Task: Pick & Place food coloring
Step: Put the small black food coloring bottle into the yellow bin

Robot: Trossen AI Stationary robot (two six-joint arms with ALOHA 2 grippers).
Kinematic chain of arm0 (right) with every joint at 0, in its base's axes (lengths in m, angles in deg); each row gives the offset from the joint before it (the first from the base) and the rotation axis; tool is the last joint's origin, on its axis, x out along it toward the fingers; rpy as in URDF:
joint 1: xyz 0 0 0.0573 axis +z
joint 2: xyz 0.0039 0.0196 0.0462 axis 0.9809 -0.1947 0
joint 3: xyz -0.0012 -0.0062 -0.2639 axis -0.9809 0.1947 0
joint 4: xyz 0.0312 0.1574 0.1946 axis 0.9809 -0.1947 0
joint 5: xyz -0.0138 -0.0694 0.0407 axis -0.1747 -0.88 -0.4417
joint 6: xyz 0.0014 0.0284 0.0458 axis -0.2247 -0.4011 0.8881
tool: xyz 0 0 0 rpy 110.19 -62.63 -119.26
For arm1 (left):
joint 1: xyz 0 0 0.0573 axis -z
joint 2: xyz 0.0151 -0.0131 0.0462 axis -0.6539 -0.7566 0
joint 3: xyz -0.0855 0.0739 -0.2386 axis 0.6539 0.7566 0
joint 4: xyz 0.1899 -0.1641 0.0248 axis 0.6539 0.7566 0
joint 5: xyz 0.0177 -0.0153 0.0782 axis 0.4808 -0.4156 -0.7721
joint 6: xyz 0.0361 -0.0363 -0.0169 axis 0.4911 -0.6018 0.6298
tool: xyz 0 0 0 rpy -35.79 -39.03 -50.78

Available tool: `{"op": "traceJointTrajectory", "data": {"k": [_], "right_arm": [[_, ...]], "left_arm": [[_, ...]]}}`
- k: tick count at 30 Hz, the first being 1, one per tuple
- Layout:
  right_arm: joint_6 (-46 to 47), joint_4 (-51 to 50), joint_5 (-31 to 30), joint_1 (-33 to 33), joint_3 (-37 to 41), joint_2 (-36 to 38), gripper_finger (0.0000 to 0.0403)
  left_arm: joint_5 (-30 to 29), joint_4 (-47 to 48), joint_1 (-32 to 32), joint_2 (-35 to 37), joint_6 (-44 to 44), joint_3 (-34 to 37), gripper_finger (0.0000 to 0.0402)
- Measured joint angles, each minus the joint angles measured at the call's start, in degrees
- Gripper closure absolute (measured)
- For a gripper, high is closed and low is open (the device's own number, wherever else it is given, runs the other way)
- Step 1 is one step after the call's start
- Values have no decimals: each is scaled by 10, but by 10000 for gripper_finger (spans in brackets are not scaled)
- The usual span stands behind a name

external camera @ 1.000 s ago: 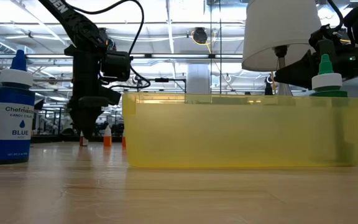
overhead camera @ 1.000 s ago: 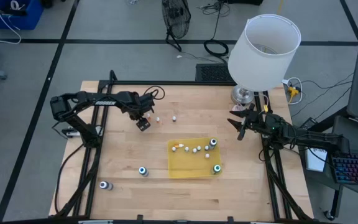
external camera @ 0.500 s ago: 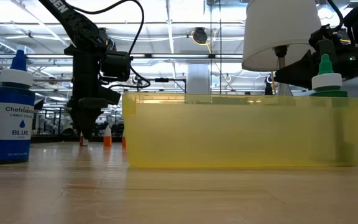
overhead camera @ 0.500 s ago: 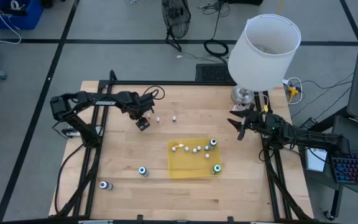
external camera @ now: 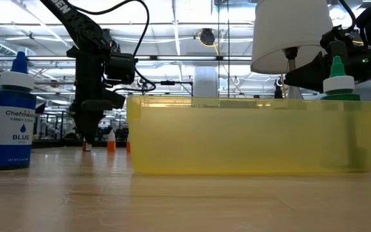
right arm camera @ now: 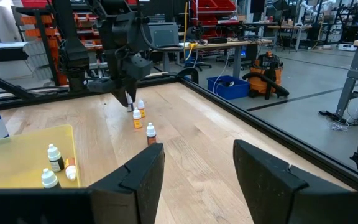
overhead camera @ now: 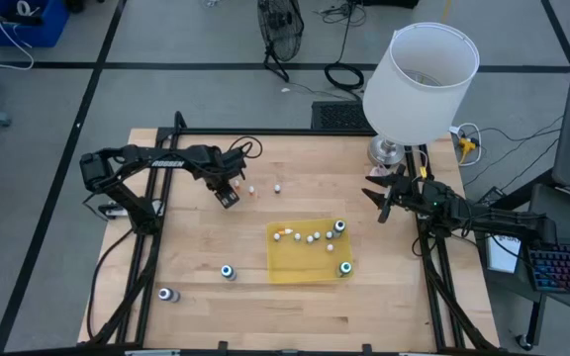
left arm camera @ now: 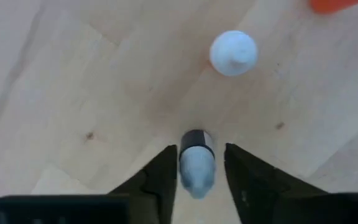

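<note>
My left gripper [overhead camera: 228,198] points straight down at the table's far left, its fingers around a tiny whitish-capped food coloring bottle [left arm camera: 197,165]. That bottle stands on the wood. Another white bottle [left arm camera: 233,53] and an orange one [left arm camera: 334,5] stand just beyond it. The yellow tray [overhead camera: 290,262] at mid-table holds several small bottles [overhead camera: 312,237] and two teal-topped ones [overhead camera: 339,226]. Two more teal-topped bottles [overhead camera: 227,271] stand on the wood near the front left. My right gripper [overhead camera: 374,198] waits open and level by the lamp. My left gripper has the small bottle's sides [left arm camera: 194,149] between its two fingers, coming from above and pointing down. The bottle stands upright with its base on the table. Both fingers lie close against it, with only a thin sliver showing at one side.
A white-shaded lamp [overhead camera: 419,74] stands at the far right corner behind my right arm. A large blue bottle [external camera: 11,116] stands near the front left. Small bottles [overhead camera: 277,187] dot the far middle. Bare wood lies between the tray and the left gripper.
</note>
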Motion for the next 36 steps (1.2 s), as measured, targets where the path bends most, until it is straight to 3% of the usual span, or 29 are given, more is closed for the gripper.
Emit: {"op": "traceJointTrajectory", "data": {"k": [6, 17, 27, 31, 36], "right_arm": [[0, 0, 0, 0, 0, 0, 222], [0, 0, 0, 0, 0, 0, 222], [0, 0, 0, 0, 0, 0, 222], [0, 0, 0, 0, 0, 0, 222], [0, 0, 0, 0, 0, 0, 222]], "left_arm": [[22, 0, 1, 1, 8, -1, 337], [32, 50, 68, 15, 0, -37, 337], [-35, 122, 267, -2, -24, -247, 337], [-66, 139, 329, -62, -27, -350, 337], [-75, 186, 366, -190, 15, -474, 337]]}}
